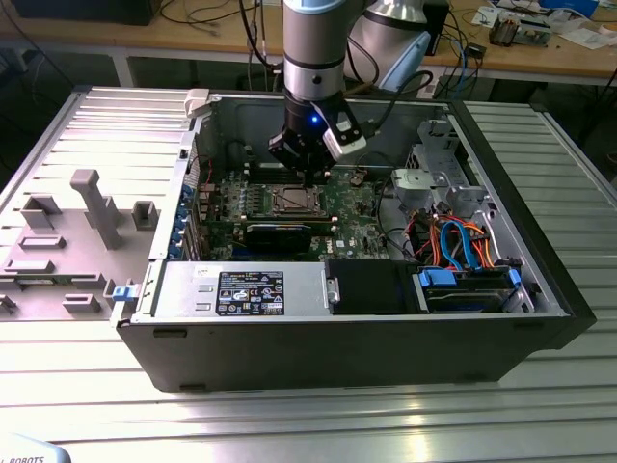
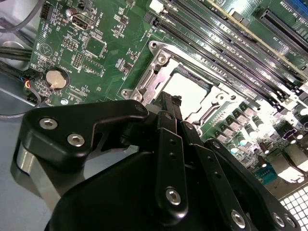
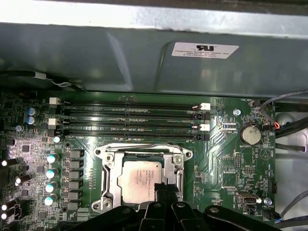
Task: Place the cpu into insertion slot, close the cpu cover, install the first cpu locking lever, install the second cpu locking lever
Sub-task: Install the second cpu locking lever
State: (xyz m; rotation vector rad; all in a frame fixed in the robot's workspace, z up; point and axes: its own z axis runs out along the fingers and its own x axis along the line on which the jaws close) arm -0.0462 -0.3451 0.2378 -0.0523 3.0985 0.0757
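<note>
1. In the exterior view, the gripper (image 1: 307,172) hangs inside the open computer case (image 1: 540,289), which lies on the ribbed bench (image 1: 308,415). It sits just above the insertion slot (image 1: 292,202), at about 12 o'clock of it. The case walls stand well apart from the arm on every side, so there is open room above the board; a drive cage and cables fill the case towards 3 o'clock.

2. In the second wrist view, the gripper's fingers (image 2: 169,108) look drawn close together with nothing between them, their tips just beside the slot's metal rim. The cpu (image 2: 188,91) lies flat inside the slot, with the cpu cover (image 2: 153,72) seeming to lie down around it. The memory slots (image 2: 226,43) run close along one side.

3. In the first wrist view, the cpu (image 3: 139,180) sits square in the slot, its grey top showing through the cover's window. The fingertips (image 3: 163,190) overlap the cover's edge at about 5 o'clock of the chip. I judge that placing is done and the work is at the cover or its first lever; any move here calls for small, careful travel along the frame's edge.
</note>
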